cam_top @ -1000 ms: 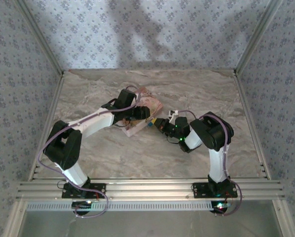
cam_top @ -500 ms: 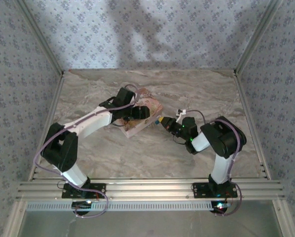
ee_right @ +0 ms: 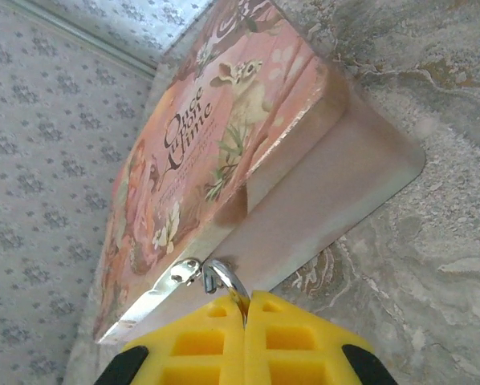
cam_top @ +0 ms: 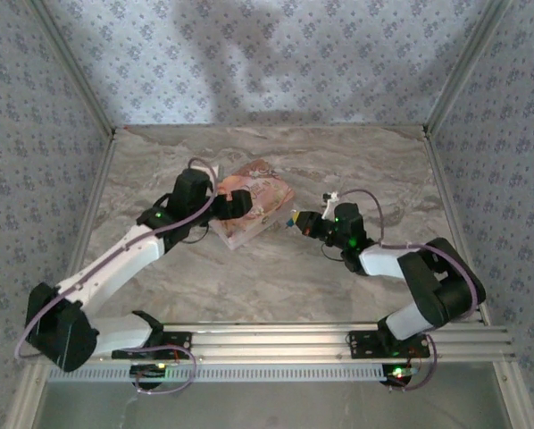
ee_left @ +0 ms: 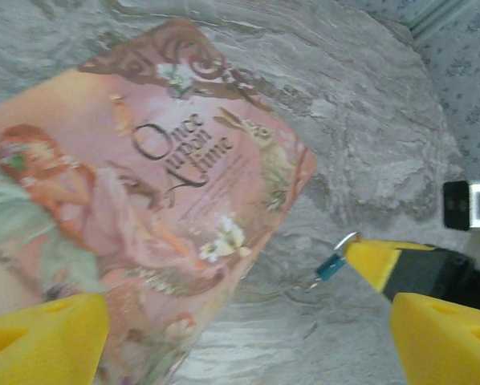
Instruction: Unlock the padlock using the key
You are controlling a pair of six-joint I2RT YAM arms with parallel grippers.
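Observation:
My right gripper (cam_top: 296, 220) is shut on the shackle of the small teal padlock. A curved silver loop sticks out of the closed pads (ee_right: 200, 345). In the left wrist view it has a small teal part (ee_left: 331, 266) at the right gripper's yellow tip (ee_left: 376, 261). It hangs just off the corner of the pink illustrated box (cam_top: 262, 204), with the silver key in it. My left gripper (cam_top: 233, 204) hovers over the box's left half, open, its yellow fingertips (ee_left: 43, 337) wide apart and holding nothing. The padlock is in view.
The box (ee_left: 144, 176) lies flat on the marble-patterned tabletop (cam_top: 338, 161), its lid printed with "Once upon a time". Patterned walls close in the back and both sides. Aluminium rails (cam_top: 267, 340) run along the near edge.
My left gripper opened and drew back to the left over the box as its arm stretched out low. My right gripper moved right, away from the box's edge, staying shut.

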